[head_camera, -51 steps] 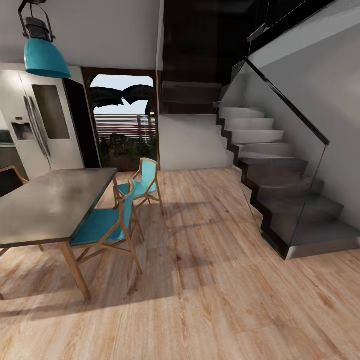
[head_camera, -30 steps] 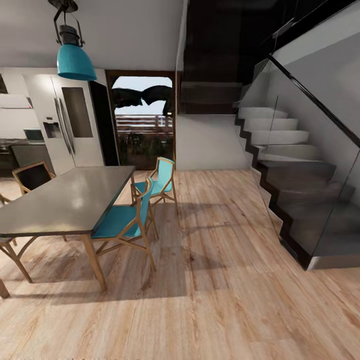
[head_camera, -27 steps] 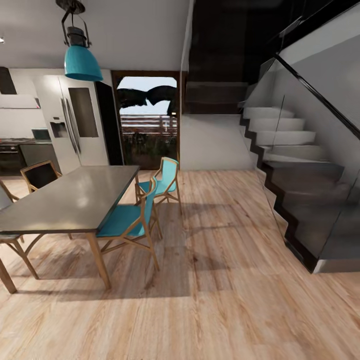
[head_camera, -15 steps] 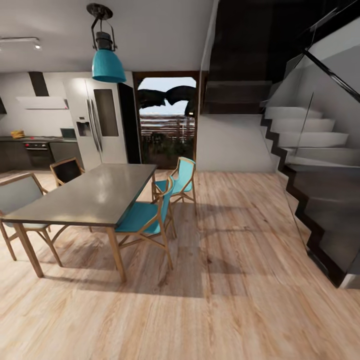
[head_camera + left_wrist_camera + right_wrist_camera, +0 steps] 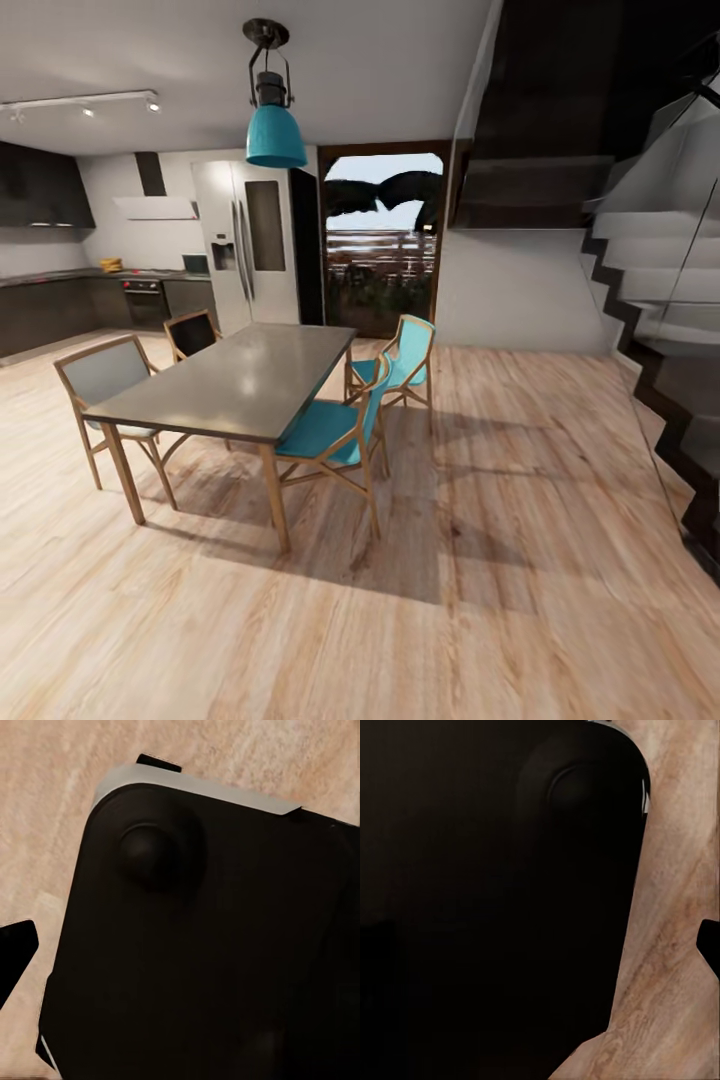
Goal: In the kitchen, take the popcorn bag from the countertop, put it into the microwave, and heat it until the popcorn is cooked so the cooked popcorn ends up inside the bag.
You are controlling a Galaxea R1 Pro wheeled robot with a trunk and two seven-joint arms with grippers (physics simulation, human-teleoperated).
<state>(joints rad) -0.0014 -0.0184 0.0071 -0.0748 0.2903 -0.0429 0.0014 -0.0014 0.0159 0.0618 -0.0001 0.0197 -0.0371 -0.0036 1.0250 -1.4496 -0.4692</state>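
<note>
I'm facing the dining table and teal chairs; the kitchen's grey surface lies far left. Popcorn bag too distant to spot. Can't tell either gripper's state.

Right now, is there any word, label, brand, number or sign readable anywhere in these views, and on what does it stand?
None can be read.
The fridge has a dispenser panel, but it shows no legible marks.
The far countertop carries small items too distant to show any label.
The dining table, pendant lamp and wooden floor bear no text.
</note>
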